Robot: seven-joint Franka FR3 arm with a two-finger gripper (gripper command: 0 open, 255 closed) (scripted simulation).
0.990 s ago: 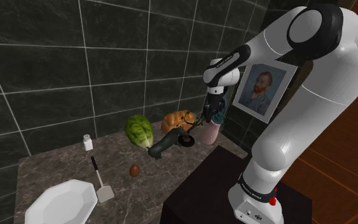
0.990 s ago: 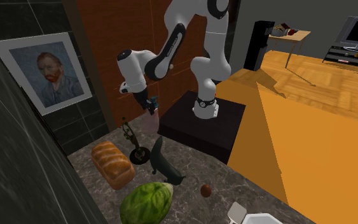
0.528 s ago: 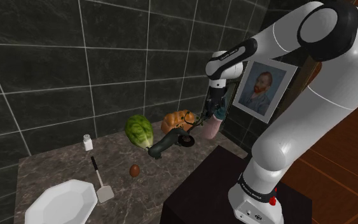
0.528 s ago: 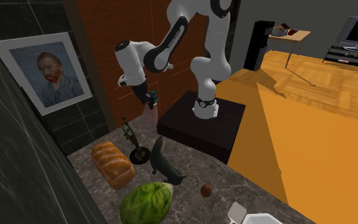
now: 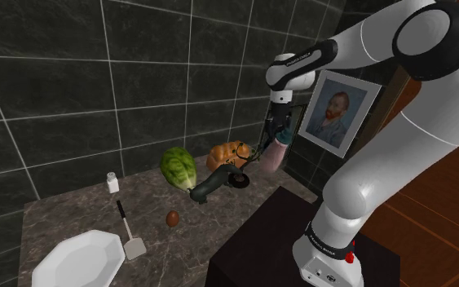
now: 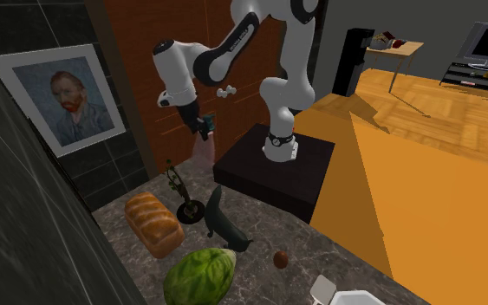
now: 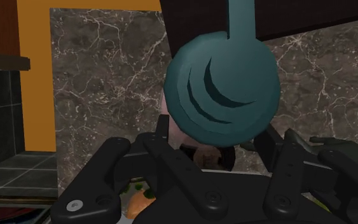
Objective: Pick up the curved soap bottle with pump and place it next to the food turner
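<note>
Plainly, in the shoulder view the gripper [image 5: 275, 137] holds the pink soap bottle [image 5: 271, 157] aloft beside the portrait [image 5: 333, 114], well apart from the food turner [image 5: 130, 231]. The bread loaf [image 5: 226, 152] and cabbage [image 5: 178, 167] lie between, so a low carry could clip them. In the second exterior view the bottle hangs below the grip, and a quick swing might loosen it. At the wrist, the fingers [image 7: 284, 167] pinch the bottle under its teal pump head [image 7: 222, 83], where it could slip.
</note>
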